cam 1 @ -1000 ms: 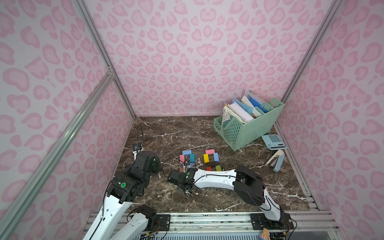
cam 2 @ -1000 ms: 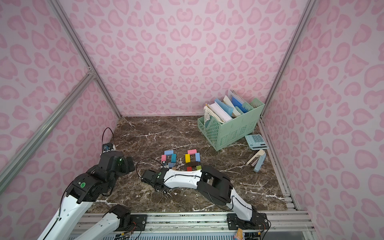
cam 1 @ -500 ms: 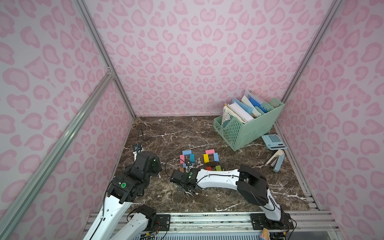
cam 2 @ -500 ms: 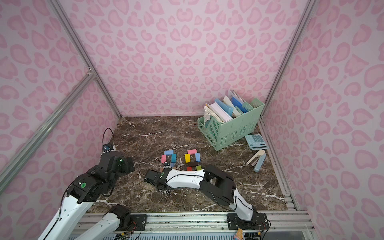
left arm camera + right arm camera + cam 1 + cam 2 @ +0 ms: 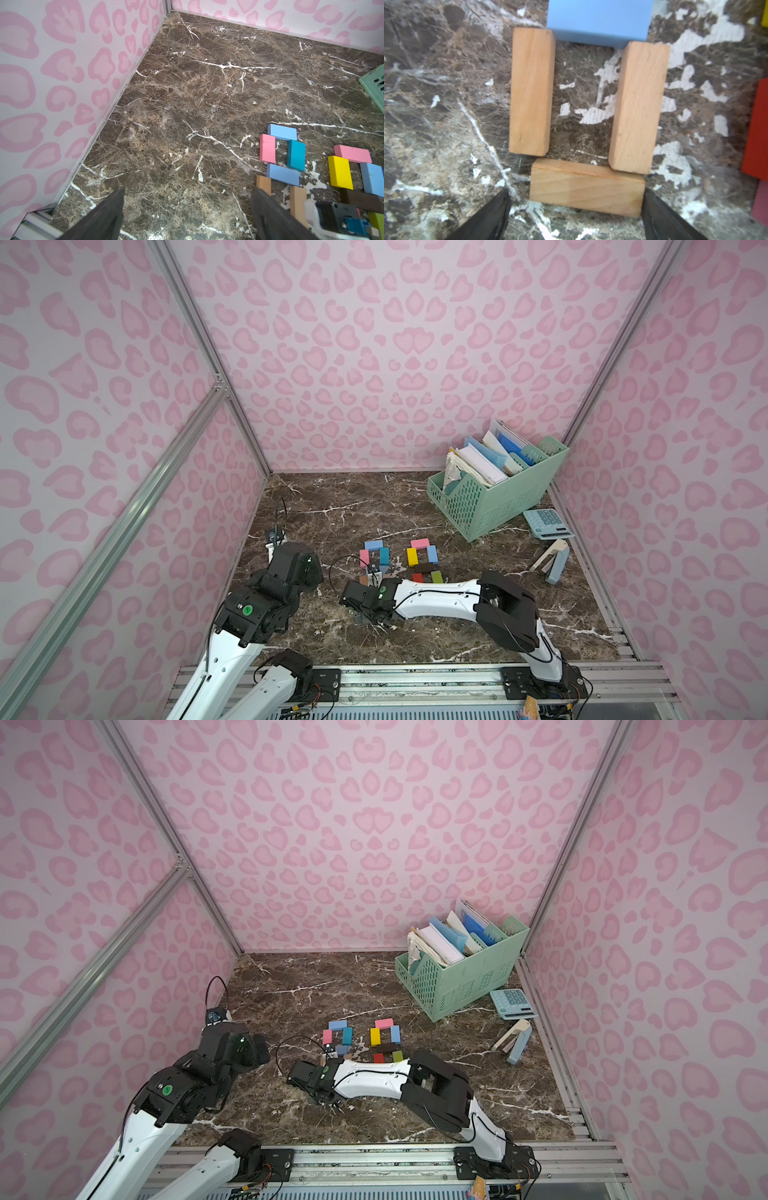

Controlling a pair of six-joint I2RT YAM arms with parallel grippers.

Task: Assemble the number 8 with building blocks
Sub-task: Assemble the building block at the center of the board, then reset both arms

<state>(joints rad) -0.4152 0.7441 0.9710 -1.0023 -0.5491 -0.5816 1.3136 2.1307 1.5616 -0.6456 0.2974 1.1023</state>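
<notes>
Two groups of building blocks lie mid-table in both top views. The left group has a light blue block [image 5: 373,545] on top, then pink [image 5: 267,148], teal [image 5: 296,154] and a light blue bar [image 5: 282,174]. Below that bar, two tan blocks [image 5: 530,91] [image 5: 638,106] run side by side. A third tan block [image 5: 586,190] lies across their ends, closing a figure of two loops, the number 8. My right gripper [image 5: 576,193] [image 5: 372,617] is open around that block's ends. My left gripper [image 5: 189,189] [image 5: 311,572] hangs open over bare marble to the left.
The right group shows pink [image 5: 419,543], yellow [image 5: 412,557], blue [image 5: 432,554], dark brown [image 5: 424,568], red [image 5: 417,578] and green [image 5: 436,576] blocks, partly behind my right arm. A mint file basket [image 5: 498,506], a calculator [image 5: 546,522] and a stapler [image 5: 555,562] stand at the right.
My right gripper has opened and let go of the tan block, and has risen slightly and shifted a little to the right. The left arm has not moved.
</notes>
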